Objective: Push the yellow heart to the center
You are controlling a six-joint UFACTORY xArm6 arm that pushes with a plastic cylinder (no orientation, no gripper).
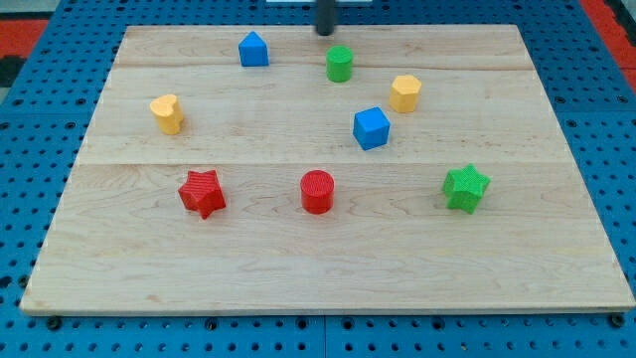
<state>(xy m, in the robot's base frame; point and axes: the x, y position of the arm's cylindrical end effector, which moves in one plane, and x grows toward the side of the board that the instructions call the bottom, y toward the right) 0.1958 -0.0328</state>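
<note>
The yellow heart (167, 112) lies at the view's left, upper part of the wooden board (328, 268). My tip (325, 32) is at the view's top centre, just above and left of the green cylinder (340, 63), far to the right of the yellow heart. The tip touches no block.
A blue house-shaped block (253, 49) sits top left of centre. A yellow hexagon (404, 92) and a blue cube (371, 127) lie right of centre. A red star (202, 192), a red cylinder (317, 191) and a green star (465, 187) lie in the lower half.
</note>
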